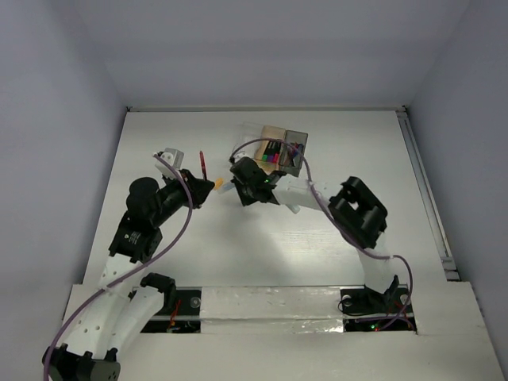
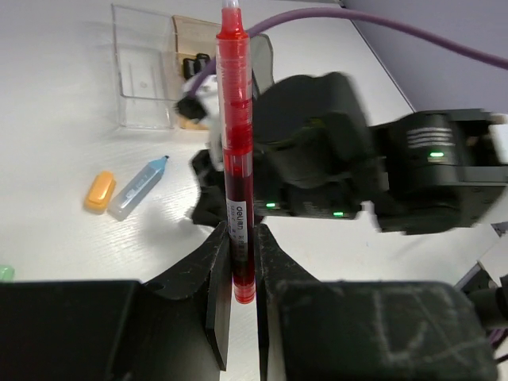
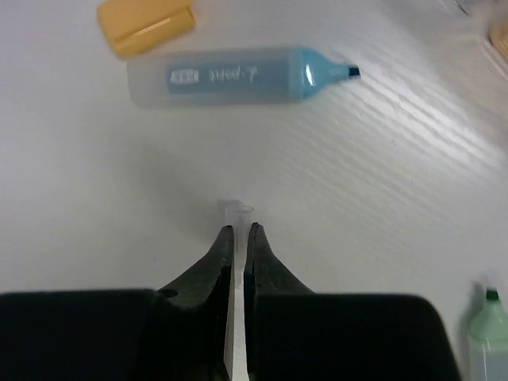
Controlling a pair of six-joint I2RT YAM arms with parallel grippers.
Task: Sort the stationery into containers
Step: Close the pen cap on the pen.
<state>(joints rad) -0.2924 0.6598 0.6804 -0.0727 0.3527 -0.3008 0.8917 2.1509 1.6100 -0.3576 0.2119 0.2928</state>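
Observation:
My left gripper [image 2: 242, 232] is shut on the lower end of a red pen [image 2: 236, 143], which stands up out of the jaws; in the top view the pen [image 1: 203, 165] sticks out beyond the gripper [image 1: 203, 190]. My right gripper [image 3: 240, 228] is shut on a small clear cap [image 3: 236, 210] just above the table. A light-blue marker [image 3: 238, 75] and an orange piece [image 3: 147, 24] lie just beyond it. A green marker [image 3: 488, 333] lies at the right edge. The clear box [image 1: 252, 133], tan box [image 1: 274, 139] and dark grey box [image 1: 296, 149] stand in a row behind, with colourful markers inside.
The right arm's wrist [image 2: 333, 171] is close in front of the left gripper, with a purple cable [image 2: 381, 24] arching above it. The clear box [image 2: 143, 75] and tan box [image 2: 190, 36] sit beyond. White walls enclose the table on three sides.

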